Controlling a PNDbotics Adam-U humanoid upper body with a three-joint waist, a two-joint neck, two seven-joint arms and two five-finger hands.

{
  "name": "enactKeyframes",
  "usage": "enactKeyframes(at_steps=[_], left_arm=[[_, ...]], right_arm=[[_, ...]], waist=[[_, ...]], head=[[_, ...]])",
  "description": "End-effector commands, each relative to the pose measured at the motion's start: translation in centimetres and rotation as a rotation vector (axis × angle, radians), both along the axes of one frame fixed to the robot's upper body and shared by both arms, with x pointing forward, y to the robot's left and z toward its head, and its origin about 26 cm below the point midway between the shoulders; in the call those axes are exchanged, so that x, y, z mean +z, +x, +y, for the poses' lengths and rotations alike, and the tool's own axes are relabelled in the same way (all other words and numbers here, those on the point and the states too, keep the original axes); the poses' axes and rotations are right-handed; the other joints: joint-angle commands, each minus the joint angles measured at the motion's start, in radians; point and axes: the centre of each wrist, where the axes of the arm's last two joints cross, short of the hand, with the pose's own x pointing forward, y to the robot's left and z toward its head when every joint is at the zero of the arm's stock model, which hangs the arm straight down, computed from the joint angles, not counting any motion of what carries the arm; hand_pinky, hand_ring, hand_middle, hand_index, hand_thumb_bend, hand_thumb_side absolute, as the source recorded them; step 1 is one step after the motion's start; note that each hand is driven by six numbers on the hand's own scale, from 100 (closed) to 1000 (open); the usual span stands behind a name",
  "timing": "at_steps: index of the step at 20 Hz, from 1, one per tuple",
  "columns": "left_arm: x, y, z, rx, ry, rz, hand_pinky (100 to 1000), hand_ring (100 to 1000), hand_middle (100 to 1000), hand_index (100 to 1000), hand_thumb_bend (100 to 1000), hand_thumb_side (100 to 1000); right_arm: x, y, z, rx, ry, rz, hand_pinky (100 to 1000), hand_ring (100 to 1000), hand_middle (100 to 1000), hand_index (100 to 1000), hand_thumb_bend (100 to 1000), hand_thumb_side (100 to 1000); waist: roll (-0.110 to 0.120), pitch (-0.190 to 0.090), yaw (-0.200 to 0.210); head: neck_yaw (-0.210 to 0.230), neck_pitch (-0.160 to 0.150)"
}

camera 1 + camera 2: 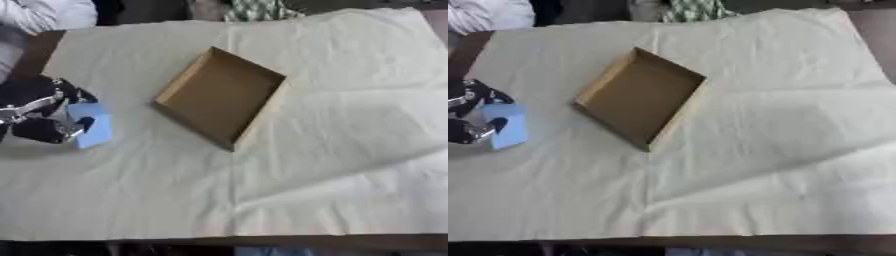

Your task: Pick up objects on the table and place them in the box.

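A creased cream cloth covered the table; the left hand gripped a light-blue rectangular block beside the shallow brown cardboard box.

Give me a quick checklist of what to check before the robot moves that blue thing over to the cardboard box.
1. Left hand on the light blue object: ok, fingers curl round it at the table's left side.
2. Object lifted off the cloth: cannot tell.
3. Box open and empty: ok, nothing shows inside.
4. Path from object to box: ok, only bare cloth between them.
5. Box lying flat: ok, though turned askew on the table.
6. Right hand out of the way: ok, it shows in neither view.
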Motion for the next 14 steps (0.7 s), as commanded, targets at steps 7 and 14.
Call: enactKeyframes(at_steps=[7,14], left_arm=[[4.3,0.6,-1.2,-0.051,-0.108,-0.116,405,225,194,589,100,244],[7.5,2.4,-7.5,-0.231,-0.145,-0.170,398,219,191,583,100,246]], right_arm=[[1.0,-0.1,-0.1,0.000,-0.023,-0.025,675,723,567,788,100,553],[1.1,0.0,0.0,0.007,-0.023,-0.031,676,724,567,788,100,553]], waist=[[-0.002,-0.016,0.000],[-0.004,-0.015,-0.014]], head=[[-0.003,-0.007],[-0.001,-0.012]])
